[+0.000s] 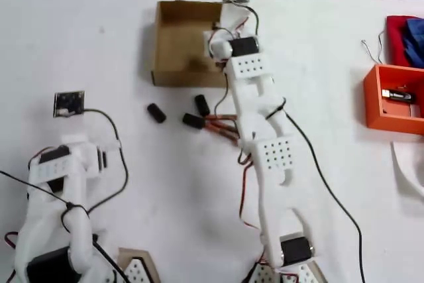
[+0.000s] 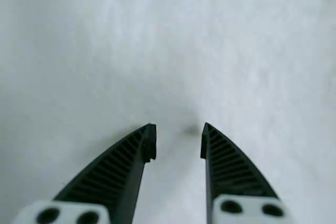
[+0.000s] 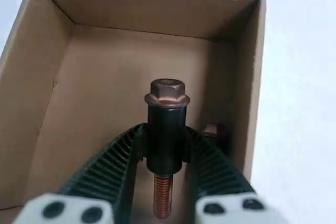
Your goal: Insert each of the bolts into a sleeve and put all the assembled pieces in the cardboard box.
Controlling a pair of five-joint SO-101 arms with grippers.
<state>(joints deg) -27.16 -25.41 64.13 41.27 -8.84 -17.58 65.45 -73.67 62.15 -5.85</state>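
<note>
Copper bolt (image 3: 167,95) in sleeve (image 3: 165,124), clamped by right claw (image 3: 165,132) over cardboard box (image 3: 147,9).

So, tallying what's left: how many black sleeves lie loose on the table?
3 sleeves near the cardboard box: one off alone, two close together beside the right arm, which may hide others.

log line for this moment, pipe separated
right gripper shut on sleeved bolt over cardboard box | another assembled piece inside box | left gripper open over table | loose sleeves, bolts on table
</note>
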